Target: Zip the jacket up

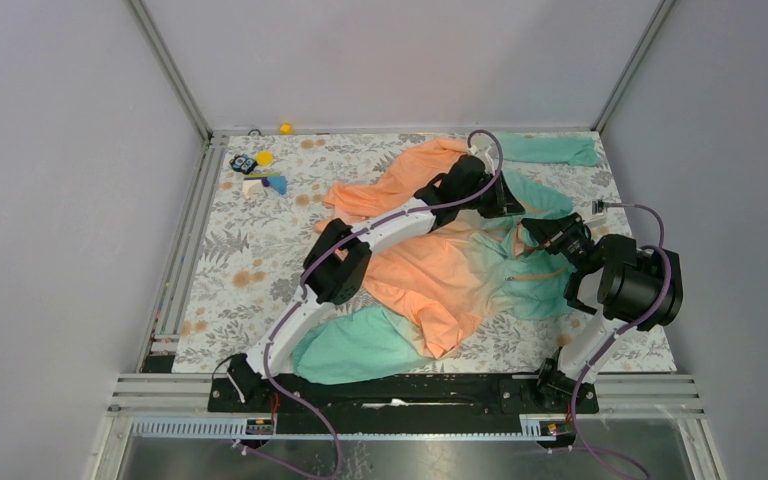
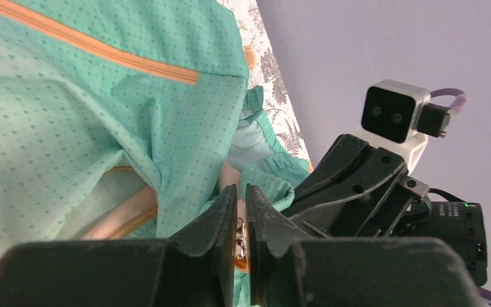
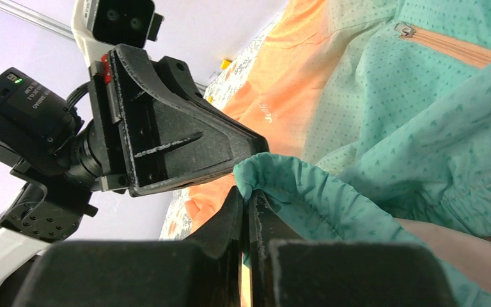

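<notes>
The jacket [image 1: 440,275] lies spread from the surface [image 1: 250,260] centre to its far right corner. Right pincer [image 3: 245,198]: clamped on the teal hem. Left pincer [image 2: 241,195]: nearly together on a small metal jacket part.

Left arm [image 1: 360,235]: stretched forward and rightward, low | left hand [image 2: 241,192]: fingers nearly together, thin slit between | right arm [image 1: 620,290]: elbow raised, forearm angled inward-left | right hand [image 3: 246,195]: fingers pressed together, pinching a fold of the jacket [image 3: 422,115]
</notes>
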Controlling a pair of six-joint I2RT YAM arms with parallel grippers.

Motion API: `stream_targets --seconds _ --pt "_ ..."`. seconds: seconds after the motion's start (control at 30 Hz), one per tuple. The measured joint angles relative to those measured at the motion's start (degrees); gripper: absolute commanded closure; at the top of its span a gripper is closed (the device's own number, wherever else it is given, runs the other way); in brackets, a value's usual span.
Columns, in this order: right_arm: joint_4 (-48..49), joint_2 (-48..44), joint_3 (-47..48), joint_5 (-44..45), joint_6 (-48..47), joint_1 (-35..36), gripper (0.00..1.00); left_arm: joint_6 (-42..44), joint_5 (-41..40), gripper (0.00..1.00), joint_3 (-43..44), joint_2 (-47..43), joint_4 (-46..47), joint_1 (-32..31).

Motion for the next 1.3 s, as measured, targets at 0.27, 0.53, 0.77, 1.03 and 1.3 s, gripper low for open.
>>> stream_targets --seconds 0.27,0.53,0.77,1.03,1.3 --pt "0.0 0.0 0.0 0.0 0.2 0.0 1.00 0.2 0.0 0.98 -4.3 -2.9 1.5 0.0" --pt "0.0 0.0 0.0 0.0 0.4 0.0 1.00 1.1 0.0 0.79 -4.8 -3.7 1.2 0.0" --pt "0.0 0.0 0.1 0.0 0.5 0.0 1.00 0.5 0.0 0.76 -5.6 -3.8 1.9 -0.1" --pt "0.0 0.0 0.1 0.0 0.6 0.0 1.00 -1.6 0.6 0.77 -11.1 -5.3 6.3 -0.2" --pt "0.0 0.0 0.4 0.0 0.8 0.0 1.00 -5.8 3.3 0.76 -11.1 -5.3 10.1 -0.2"
